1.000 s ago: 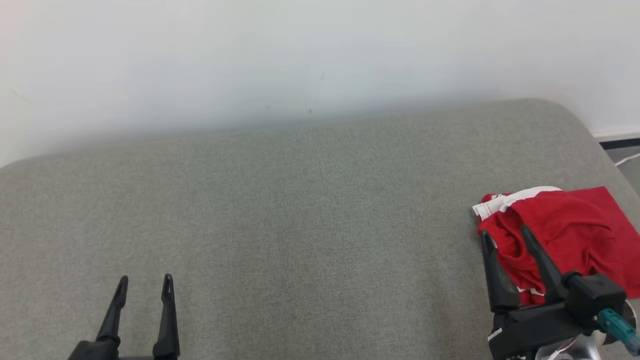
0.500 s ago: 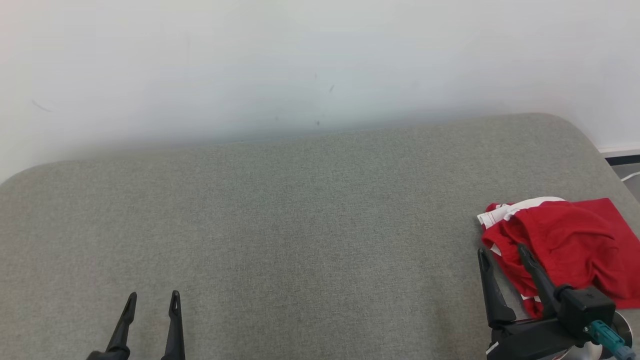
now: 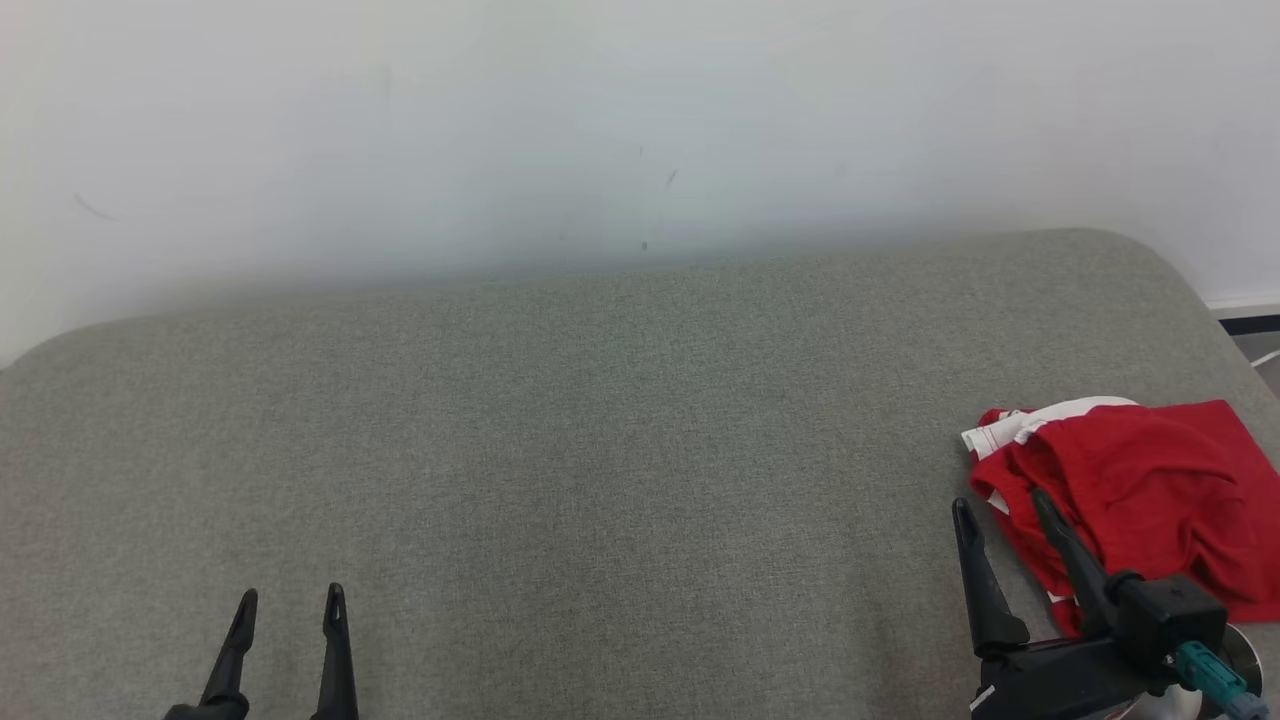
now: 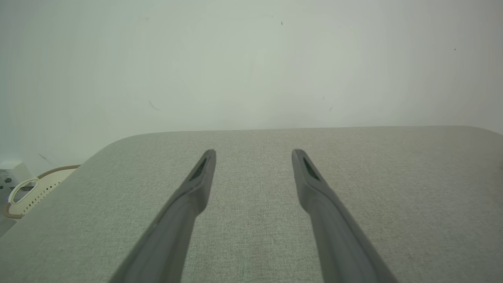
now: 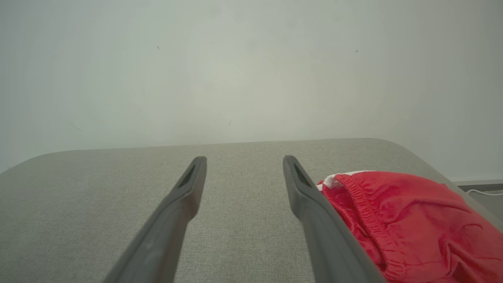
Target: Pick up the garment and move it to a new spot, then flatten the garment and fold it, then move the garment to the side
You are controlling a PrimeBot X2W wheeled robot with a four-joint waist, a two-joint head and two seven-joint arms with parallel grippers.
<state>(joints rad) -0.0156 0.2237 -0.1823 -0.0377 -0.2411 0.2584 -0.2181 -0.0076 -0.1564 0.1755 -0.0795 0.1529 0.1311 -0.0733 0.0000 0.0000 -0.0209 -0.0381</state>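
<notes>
The garment (image 3: 1140,490) is a crumpled red piece with a white waistband, lying at the right end of the grey cushioned surface (image 3: 600,450). My right gripper (image 3: 1003,500) stands open at the garment's near-left edge, its right finger over the red cloth and nothing between the fingers. The right wrist view shows the garment (image 5: 404,228) just right of the open right gripper (image 5: 243,161). At the lower left of the head view my left gripper (image 3: 290,600) is open over bare fabric, far from the garment. In the left wrist view my left gripper (image 4: 253,153) has its fingers spread with nothing held.
A white wall (image 3: 600,120) rises behind the surface. The cushion's rounded right end (image 3: 1200,300) drops to a floor with a white cable (image 3: 1265,358). A cream perforated basket (image 4: 27,192) sits beyond the left end. Bare grey fabric spreads across the middle.
The head camera has tilted, shifting the whole picture downward. My right gripper has stayed almost in place at the near-left edge of the garment. Both grippers stay open.
</notes>
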